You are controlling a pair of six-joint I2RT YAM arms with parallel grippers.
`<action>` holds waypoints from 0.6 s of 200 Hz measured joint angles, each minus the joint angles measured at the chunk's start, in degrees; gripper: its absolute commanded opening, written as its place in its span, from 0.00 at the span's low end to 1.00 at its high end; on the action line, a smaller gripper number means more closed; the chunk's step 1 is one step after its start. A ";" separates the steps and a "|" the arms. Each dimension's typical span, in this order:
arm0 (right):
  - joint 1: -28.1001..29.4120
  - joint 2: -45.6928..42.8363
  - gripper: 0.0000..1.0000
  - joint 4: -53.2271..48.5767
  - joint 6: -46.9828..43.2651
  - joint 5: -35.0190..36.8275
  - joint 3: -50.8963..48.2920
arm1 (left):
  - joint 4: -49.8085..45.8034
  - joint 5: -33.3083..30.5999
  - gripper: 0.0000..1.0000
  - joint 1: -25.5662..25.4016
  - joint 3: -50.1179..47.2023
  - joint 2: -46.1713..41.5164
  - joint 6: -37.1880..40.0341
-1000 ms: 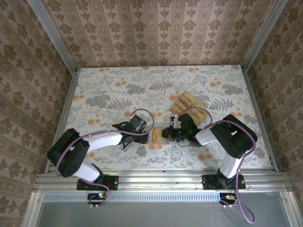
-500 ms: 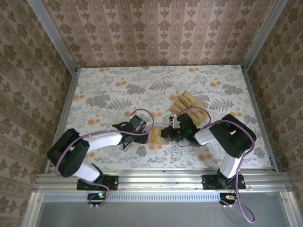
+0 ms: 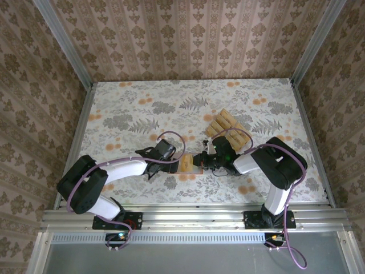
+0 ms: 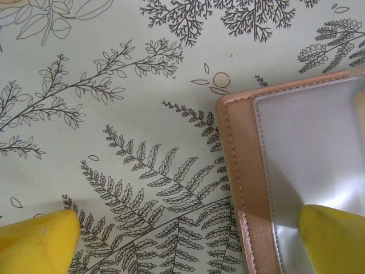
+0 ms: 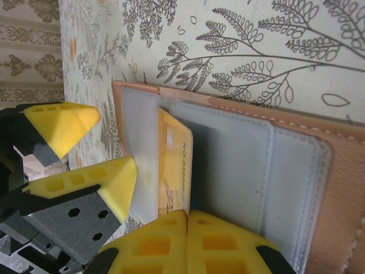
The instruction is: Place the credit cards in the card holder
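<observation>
Arms converge low: left pincer (image 4: pixel 185 242) open on card holder (image 4: pixel 238 171), right pincer (image 5: pixel 187 227) clamping credit card (image 5: pixel 174 160).

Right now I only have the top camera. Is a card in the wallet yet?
Observer: Partly. The right wrist camera shows one yellow card part-way in a grey slot of the wallet, its printed face showing.
Operator: Right gripper holding it?
Observer: Right gripper is shut at the card's near edge; it pinches it.
Operator: Left gripper?
Observer: Left gripper is open, straddling the wallet's edge: one finger over the clear pocket, the other over bare table.
</observation>
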 measured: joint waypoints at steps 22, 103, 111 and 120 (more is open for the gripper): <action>0.22 0.15 0.00 0.00 0.00 0.02 0.26 | -0.02 0.00 1.00 0.00 0.00 -0.02 -0.02; 0.31 0.37 0.20 0.04 -0.02 -0.09 0.50 | -1.36 -0.20 1.00 0.00 -0.07 -0.76 -0.02; 0.39 0.33 0.26 0.07 0.02 -0.39 0.74 | -1.38 -0.20 1.00 0.00 -0.07 -0.76 -0.09; 0.52 0.11 0.32 -0.20 0.20 -0.46 1.25 | -1.40 -0.20 1.00 0.00 -0.07 -0.76 -0.22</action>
